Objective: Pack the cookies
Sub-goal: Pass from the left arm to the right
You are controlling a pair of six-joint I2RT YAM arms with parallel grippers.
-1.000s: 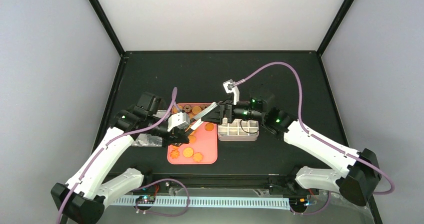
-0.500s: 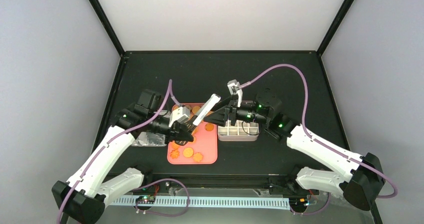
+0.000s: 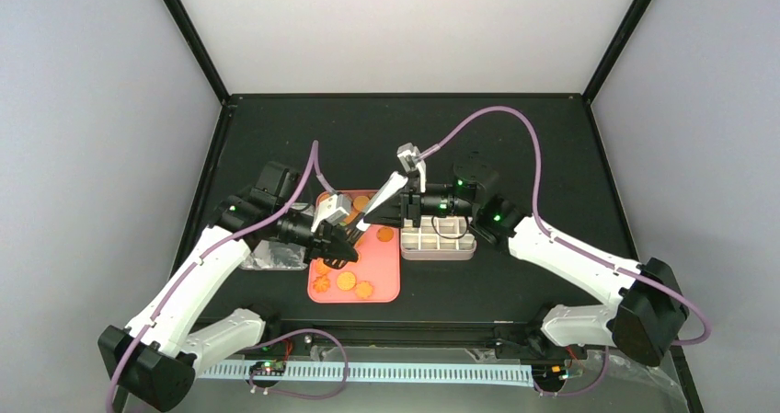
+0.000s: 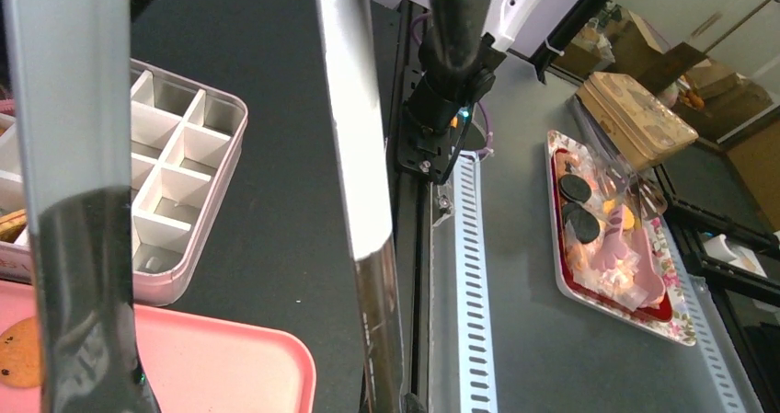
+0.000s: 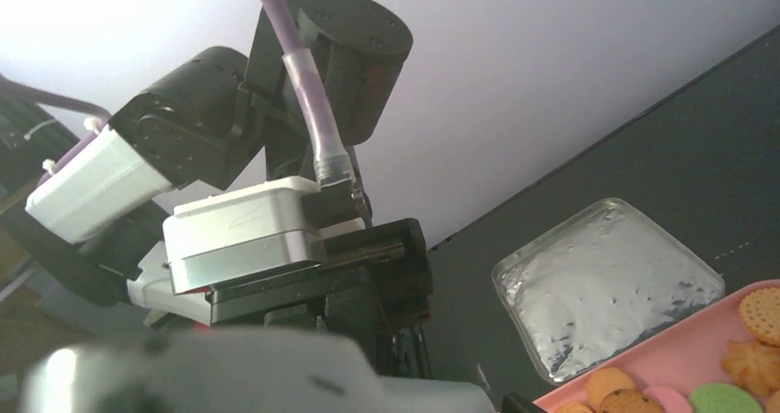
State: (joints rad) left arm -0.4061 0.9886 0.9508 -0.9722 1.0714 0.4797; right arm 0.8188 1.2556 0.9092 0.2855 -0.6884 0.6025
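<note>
Holding arm: left gripper, jaws clamped on tongs.
Right gripper: beside the tongs' slanting shaft; opening unclear.
Cookies: pink tray, just beneath left jaws; left arm nearer.

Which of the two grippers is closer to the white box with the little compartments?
The right. The right gripper hovers just left of the white box, its wrist above it; the left gripper is farther left, over the pink tray.

Cookies on tray; tin just right; plastic piece left; tongs above.
</note>
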